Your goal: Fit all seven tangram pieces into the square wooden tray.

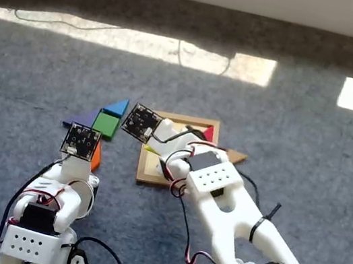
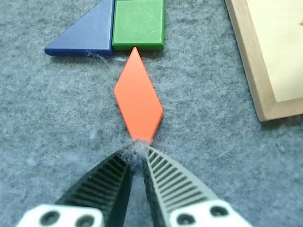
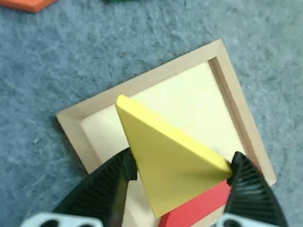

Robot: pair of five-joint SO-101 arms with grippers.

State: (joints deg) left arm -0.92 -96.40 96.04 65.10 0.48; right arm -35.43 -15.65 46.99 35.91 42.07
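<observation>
The right end effector (image 3: 180, 166) clamps the yellow triangle (image 3: 170, 151) across its edges, tilted over the tray (image 3: 142, 82). It looks stiff, light, probably slippery. The left end effector (image 2: 137, 158) is closed at the orange diamond's (image 2: 138, 101) tip.

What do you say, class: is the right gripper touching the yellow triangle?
Touching. The right wrist view shows the right gripper clamped on opposite sides of the yellow triangle, holding it tilted over the wooden tray.
</observation>
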